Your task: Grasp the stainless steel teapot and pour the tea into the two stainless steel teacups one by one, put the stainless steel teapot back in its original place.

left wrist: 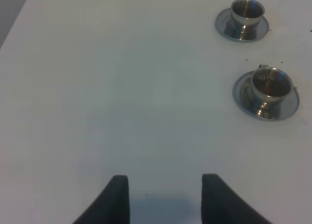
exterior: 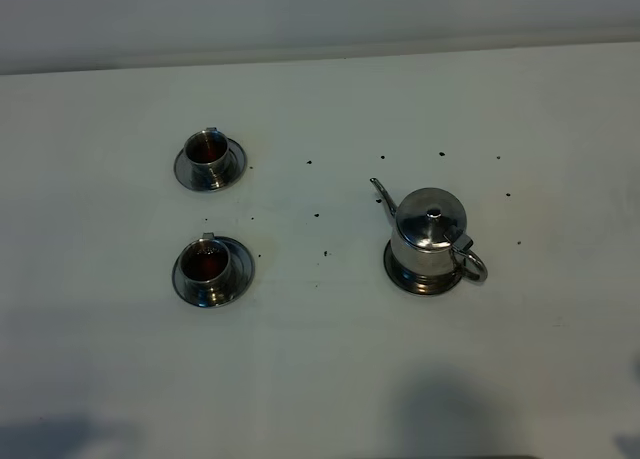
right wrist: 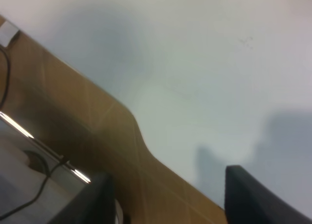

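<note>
Left claw (left wrist: 165, 197) is seen partly open, nothing held, hovering over bare tabletop (left wrist: 122, 87). Right claw (right wrist: 168, 199) is also partly open, empty, at the tabletop edge. Teapot (exterior: 428, 237) is set upright on the right; two filled teacups (exterior: 207, 149) (exterior: 207, 263) are placed left on saucers.

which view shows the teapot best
The exterior high view: the stainless steel teapot stands whole on the white table, with lid, spout and handle clear. The left wrist view shows only the two cups, and the right wrist view only the table edge; neither shows the pot.
</note>
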You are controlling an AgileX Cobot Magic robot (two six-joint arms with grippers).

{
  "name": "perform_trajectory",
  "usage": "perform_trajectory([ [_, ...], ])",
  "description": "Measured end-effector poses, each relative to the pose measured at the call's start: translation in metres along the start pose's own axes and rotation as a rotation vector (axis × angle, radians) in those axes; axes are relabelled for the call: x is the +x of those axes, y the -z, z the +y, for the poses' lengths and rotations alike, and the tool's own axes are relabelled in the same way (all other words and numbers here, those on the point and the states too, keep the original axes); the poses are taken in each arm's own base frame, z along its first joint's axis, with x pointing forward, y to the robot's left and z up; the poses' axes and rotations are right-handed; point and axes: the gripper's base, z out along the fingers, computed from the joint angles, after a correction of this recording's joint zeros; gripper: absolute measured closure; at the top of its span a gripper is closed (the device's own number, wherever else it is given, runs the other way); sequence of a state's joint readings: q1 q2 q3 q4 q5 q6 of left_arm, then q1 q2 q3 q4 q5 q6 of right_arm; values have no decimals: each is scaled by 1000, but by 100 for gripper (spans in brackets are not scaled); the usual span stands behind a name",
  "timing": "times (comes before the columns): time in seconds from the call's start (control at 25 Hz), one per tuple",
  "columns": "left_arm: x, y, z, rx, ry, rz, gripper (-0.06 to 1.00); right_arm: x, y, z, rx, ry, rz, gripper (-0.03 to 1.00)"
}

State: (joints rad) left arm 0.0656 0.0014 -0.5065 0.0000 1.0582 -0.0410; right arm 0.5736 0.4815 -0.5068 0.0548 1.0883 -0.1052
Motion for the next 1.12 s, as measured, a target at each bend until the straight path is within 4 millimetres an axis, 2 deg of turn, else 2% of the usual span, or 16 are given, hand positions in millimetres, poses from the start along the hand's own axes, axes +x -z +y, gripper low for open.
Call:
perform_trajectory([
  [0.2, 0, 0, 0, 0, 0, 0, 56, 3, 4, -6, 59, -81, -32, 48],
  [0.44, 0, 0, 0, 0, 0, 0, 56, 15, 21, -14, 245, -285, -149, 48],
  [0.6, 0, 0, 0, 0, 0, 0, 56, 26, 32, -11, 361, -373, -242, 48],
  [0.96, 0, 0, 0, 0, 0, 0, 56, 46, 48, 7, 443, -352, -436, 48],
  [1.12, 0, 0, 0, 0, -1, 0, 56, 49, 49, 9, 451, -349, -458, 48],
])
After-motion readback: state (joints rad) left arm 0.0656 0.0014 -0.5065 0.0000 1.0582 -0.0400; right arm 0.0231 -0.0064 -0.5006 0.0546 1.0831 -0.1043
